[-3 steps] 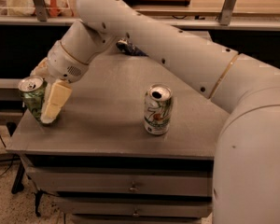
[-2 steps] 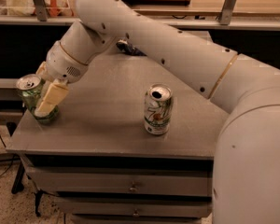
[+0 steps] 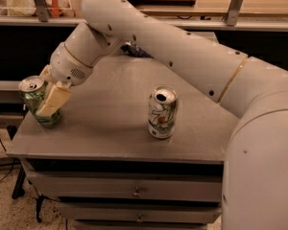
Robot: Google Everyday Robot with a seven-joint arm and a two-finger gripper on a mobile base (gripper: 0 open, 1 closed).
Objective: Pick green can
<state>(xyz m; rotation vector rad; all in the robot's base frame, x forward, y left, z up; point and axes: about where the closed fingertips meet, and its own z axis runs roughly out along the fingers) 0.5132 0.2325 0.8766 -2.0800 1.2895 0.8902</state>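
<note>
The green can (image 3: 32, 97), with a silver top and pull tab, is at the left edge of the grey table (image 3: 105, 123) and leans to the left. My gripper (image 3: 43, 110) is around it. One cream finger (image 3: 53, 101) lies across the can's right front side. The other finger is hidden behind the can. The gripper looks shut on the can. The can's base is at or just above the tabletop.
A white can with green stripes and a red spot (image 3: 162, 113) stands upright at mid-table. My white arm (image 3: 182, 47) reaches across the back of the table. Drawers (image 3: 134, 190) sit below the top. A dark object (image 3: 136, 51) lies at the back edge.
The finger has closed in across the green can. The can still leans to the left and has shifted a little. The white can has not moved.
</note>
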